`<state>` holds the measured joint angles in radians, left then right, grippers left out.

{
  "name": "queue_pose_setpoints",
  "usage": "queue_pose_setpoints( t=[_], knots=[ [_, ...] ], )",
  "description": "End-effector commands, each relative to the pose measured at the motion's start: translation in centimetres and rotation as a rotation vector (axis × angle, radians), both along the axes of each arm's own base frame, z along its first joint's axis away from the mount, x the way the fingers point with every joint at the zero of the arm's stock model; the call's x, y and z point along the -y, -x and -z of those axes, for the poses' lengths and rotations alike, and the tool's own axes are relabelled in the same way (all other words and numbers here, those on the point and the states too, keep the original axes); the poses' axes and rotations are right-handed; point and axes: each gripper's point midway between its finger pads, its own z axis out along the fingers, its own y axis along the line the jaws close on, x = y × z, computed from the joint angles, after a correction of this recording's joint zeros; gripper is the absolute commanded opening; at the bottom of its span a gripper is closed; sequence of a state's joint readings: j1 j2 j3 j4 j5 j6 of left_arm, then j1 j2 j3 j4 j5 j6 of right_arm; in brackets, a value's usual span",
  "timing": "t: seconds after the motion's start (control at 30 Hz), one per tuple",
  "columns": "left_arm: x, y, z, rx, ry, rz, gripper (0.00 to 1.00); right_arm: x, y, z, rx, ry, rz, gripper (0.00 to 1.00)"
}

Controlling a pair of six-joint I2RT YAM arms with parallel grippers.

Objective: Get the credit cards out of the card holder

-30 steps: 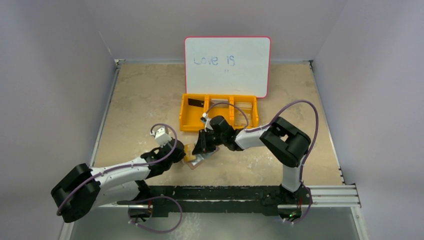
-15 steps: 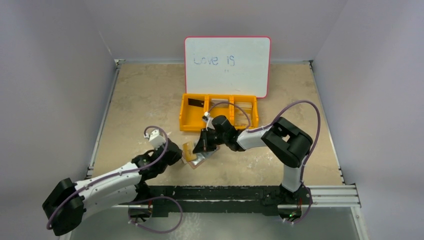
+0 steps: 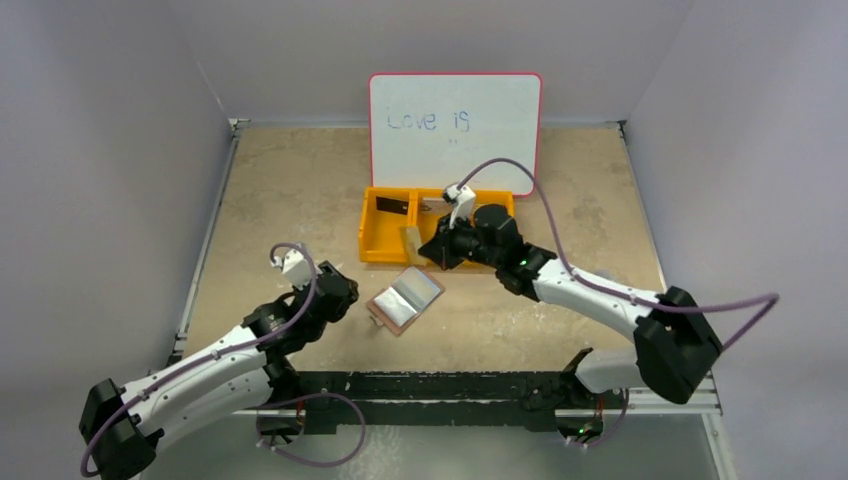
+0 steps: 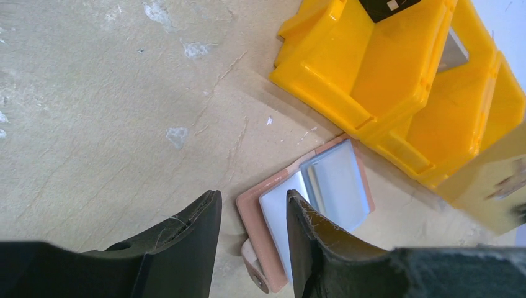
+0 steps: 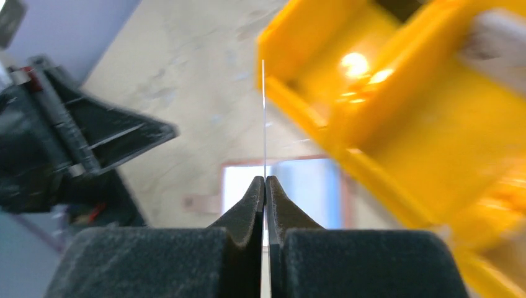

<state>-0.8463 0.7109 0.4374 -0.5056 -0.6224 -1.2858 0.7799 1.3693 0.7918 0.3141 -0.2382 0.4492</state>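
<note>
Beige stone-look tabletop (image 3: 290,190): L half and far-R corner are bare, giving free room. Walls (image 3: 110,150) close the L, R and far edges.

Whiteboard (image 3: 455,130), pink rim, stands upright at mid far edge.

Orange tray (image 3: 372,250), 3 compartments, sits just in front of the whiteboard, approx. tabletop centre.

Card holder (image 3: 405,300) lies opened flat, clear pockets up, between tray and near edge, slightly L of centre. Its far corner is right at the tray's near wall.

L gripper (image 3: 340,295) is low over the tabletop, just L of the holder. Jaws stand apart w/ nothing between them. In the wrist view (image 4: 251,198) the holder (image 4: 310,205) shows past the gap; contact cannot be confirmed.

R gripper (image 3: 432,250) is above the tray's near wall, farther back than the holder and apart from it. Jaws are pinched on a beige card (image 3: 411,243), seen edge-on above the tips (image 5: 264,124).

Black card (image 3: 392,206) lies in the tray's L compartment. Greyish card (image 4: 453,53) lies in the next one.
</note>
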Motion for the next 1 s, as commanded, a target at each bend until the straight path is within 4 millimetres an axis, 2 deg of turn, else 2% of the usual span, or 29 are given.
queue_pose_setpoints(
  t=[0.0,0.07,0.13,0.17,0.23,0.27,0.33,0.47,0.7,0.97],
  knots=[
    [0.0,-0.5,-1.3,0.022,-0.026,0.003,0.43,6.7,-4.4,-2.1,0.250,0.218,0.117,0.00],
    [0.3,-0.6,-1.2,0.020,-0.026,0.012,0.42,8.6,-5.2,-3.9,0.364,0.287,0.123,0.00],
    [0.7,-0.7,-1.2,0.016,-0.027,0.028,0.43,9.2,-5.0,-5.6,0.483,0.354,0.042,0.00],
    [1.0,-0.8,-1.2,0.016,-0.028,0.037,0.43,9.7,-5.1,-5.9,0.526,0.408,0.016,0.00],
    [1.4,-0.9,-1.1,0.010,-0.036,0.054,0.42,11.0,-5.9,-5.6,0.559,0.533,-0.010,0.00],
    [1.6,-1.0,-1.2,0.008,-0.042,0.065,0.42,12.0,-6.2,-4.7,0.543,0.599,-0.024,0.00],
    [1.9,-1.1,-1.1,-0.004,-0.062,0.085,0.42,13.6,-7.5,-4.3,0.511,0.698,-0.070,0.00],
    [2.2,-1.2,-0.9,-0.019,-0.093,0.108,0.42,16.2,-8.7,-4.7,0.453,0.761,-0.104,0.00],
    [3.3,-1.4,-1.2,-0.021,-0.089,0.158,0.44,17.4,-8.0,-4.5,0.459,0.810,-0.259,0.00],
    [2.7,-1.2,-1.6,-0.006,-0.092,0.149,0.56,17.8,-7.4,-1.6,0.372,0.851,-0.394,0.00]
  ],
)
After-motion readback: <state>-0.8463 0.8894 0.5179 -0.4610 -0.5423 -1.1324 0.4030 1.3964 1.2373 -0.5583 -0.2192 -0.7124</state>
